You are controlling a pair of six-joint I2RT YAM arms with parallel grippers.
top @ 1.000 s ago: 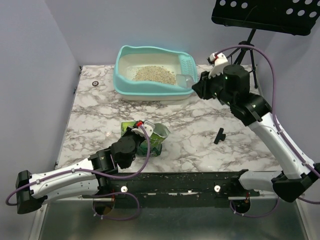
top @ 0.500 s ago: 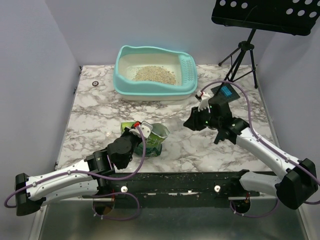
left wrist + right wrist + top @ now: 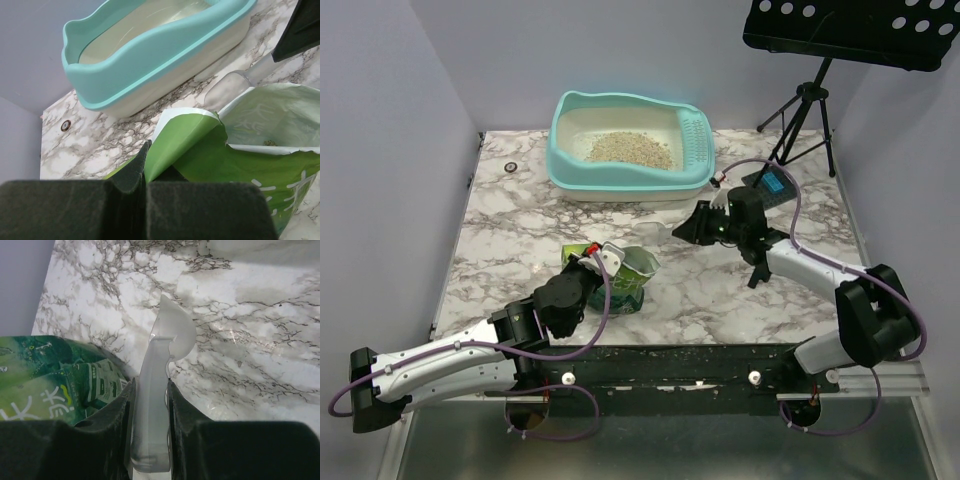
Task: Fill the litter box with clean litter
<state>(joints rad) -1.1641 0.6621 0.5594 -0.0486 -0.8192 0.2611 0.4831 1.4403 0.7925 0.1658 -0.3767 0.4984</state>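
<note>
Starting with the green litter pouch [image 3: 628, 280]: lower middle of the top view, a touch left of centre, standing open-mouthed on the marble table [image 3: 520, 230]. Pinched at its near-left top flap by the left gripper [image 3: 588, 262]. In the left wrist view, green foil tucked right into the seam between two fingers pressed tight together. So, basically touching the hand, with the rest of the bag fanning off to the right of that frame.

Over to the right gripper [image 3: 688, 228]: middle of the top view, just right of the pouch and not touching it. Clamped on the handle of a clear scoop [image 3: 650, 232], bowl end pointing left toward the bag's mouth. Same story in the right wrist view, handle squeezed between both fingers, bowl up in the centre of the frame over bare marble, pouch down at the lower left.

Litter box [image 3: 558, 150] up in the upper middle of the top view, well apart from both hands. Holding a patch of tan litter [image 3: 625, 148] on its floor and a slotted turquoise ledge built into its rim at the right end.

Now the fuzzy bits. Can't tell how full the pouch is, just a few grains showing inside its lip from the left wrist. Bottom of the bag cut off in both wrist views. Scoop nearly invisible against the marble from above, and hard to say whether it's carrying anything. Box floor mostly hidden behind its wall from the left wrist. Also a small black piece [image 3: 758, 271] by the right arm and a little round thing [image 3: 511, 166] at upper left, no clue what either is.
</note>
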